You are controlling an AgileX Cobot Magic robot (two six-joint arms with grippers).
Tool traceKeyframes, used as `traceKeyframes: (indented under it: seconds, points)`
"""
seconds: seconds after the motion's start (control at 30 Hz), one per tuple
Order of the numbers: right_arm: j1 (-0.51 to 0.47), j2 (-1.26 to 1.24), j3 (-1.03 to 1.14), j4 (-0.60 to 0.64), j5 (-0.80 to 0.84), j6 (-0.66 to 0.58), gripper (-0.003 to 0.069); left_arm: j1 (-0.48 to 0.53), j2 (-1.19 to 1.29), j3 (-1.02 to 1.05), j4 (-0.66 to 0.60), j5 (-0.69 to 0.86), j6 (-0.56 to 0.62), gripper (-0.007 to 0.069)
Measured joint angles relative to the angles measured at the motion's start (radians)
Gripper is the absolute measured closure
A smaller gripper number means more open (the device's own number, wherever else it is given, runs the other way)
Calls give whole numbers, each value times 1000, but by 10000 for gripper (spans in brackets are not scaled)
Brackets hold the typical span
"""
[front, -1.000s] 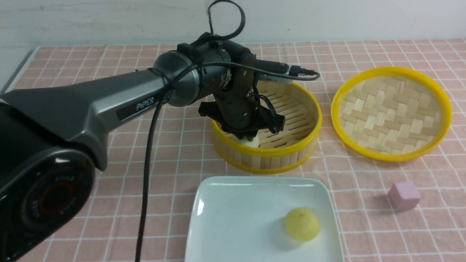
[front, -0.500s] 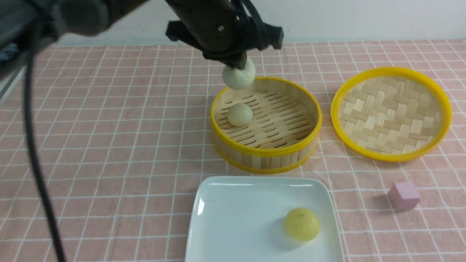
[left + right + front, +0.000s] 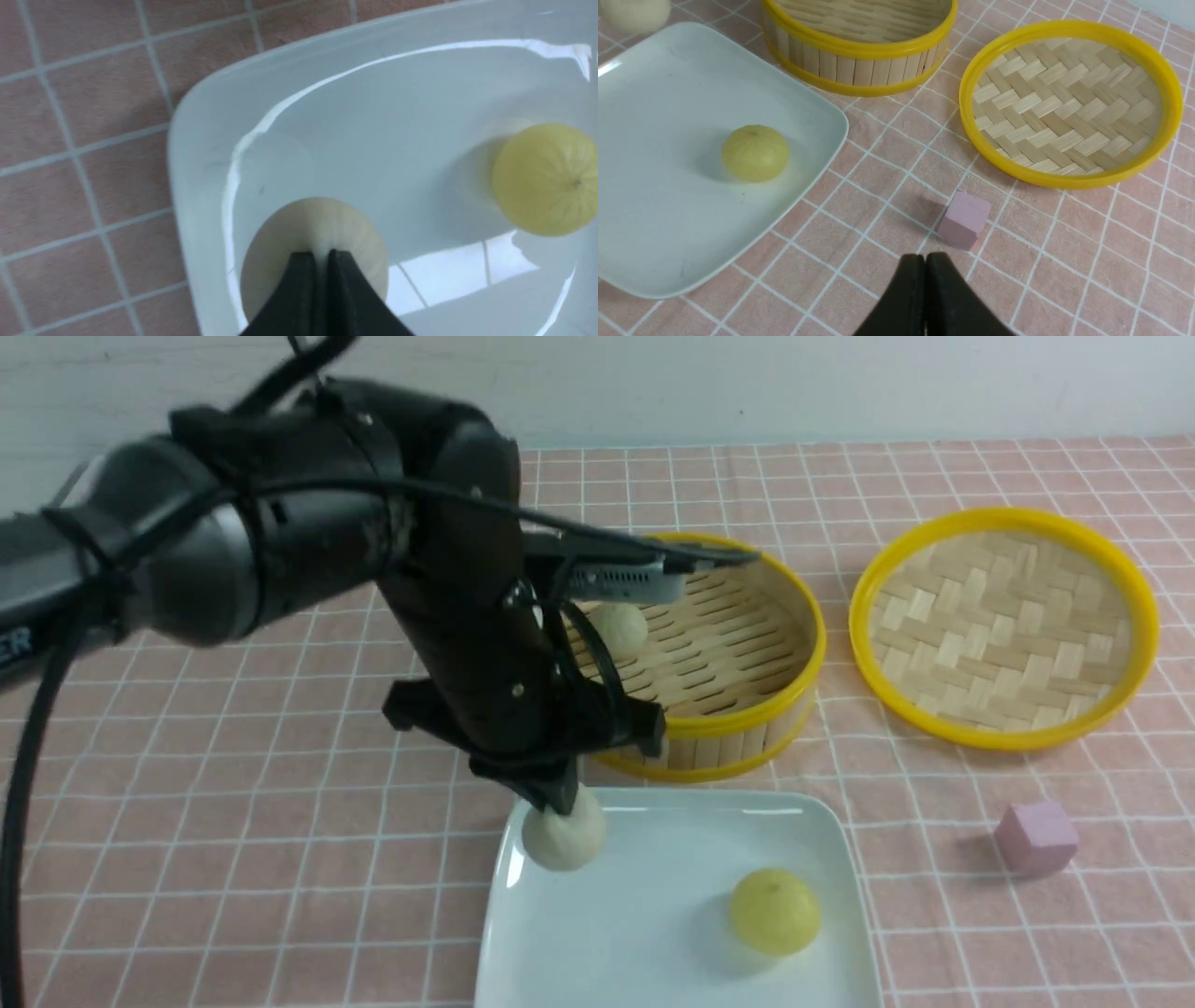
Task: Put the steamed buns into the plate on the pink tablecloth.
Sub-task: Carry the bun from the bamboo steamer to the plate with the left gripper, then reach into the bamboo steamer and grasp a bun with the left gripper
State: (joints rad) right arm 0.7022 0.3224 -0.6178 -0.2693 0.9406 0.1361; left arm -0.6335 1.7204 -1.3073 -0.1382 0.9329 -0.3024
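Observation:
My left gripper (image 3: 558, 803) is shut on a pale steamed bun (image 3: 564, 838) and holds it over the far left corner of the white plate (image 3: 653, 821). In the left wrist view the gripper (image 3: 320, 254) pinches the top of that bun (image 3: 289, 233) above the plate (image 3: 196, 140). A yellow bun (image 3: 774, 911) lies in the plate, also in the left wrist view (image 3: 544, 179) and the right wrist view (image 3: 755, 152). Another pale bun (image 3: 620, 627) lies in the bamboo steamer basket (image 3: 738, 723). My right gripper (image 3: 925, 261) is shut and empty over the pink tablecloth (image 3: 1064, 261).
A round woven lid (image 3: 1004, 625) with a yellow rim lies at the right, beyond a pink cube (image 3: 1034, 838). The cube (image 3: 964, 219) lies just ahead of my right gripper. The steamer basket stands directly behind the plate.
My left gripper lifted the pale bun out of the steamer basket, then carried it toward me and down over the plate's far left corner. The other buns have not moved.

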Motion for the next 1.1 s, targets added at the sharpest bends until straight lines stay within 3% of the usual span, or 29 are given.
traceKeyframes:
  seconds: [0.27,0.53,0.67,0.8,0.87,0.93,0.97,1.1]
  points:
    - [0,0,0,-10,0,-1,631,0,95,39,-70,-98,0,544]
    - [0,0,0,-32,-1,-1,627,0,107,-32,-115,-70,0,239]
    - [0,0,0,-34,-4,-1,621,0,109,-140,-74,-63,-21,191]
    - [0,0,0,-35,-4,-1,617,0,142,-268,25,-74,-114,256]
    - [0,0,0,-35,-4,-1,613,0,213,-402,156,-58,-221,416]
    - [0,0,0,-35,-4,-1,612,0,246,-455,203,-36,-250,476]
    - [0,0,0,-35,-5,-1,610,1,298,-545,262,6,-277,551]
    - [0,0,0,-35,-5,-1,604,10,448,-762,358,120,-303,620]
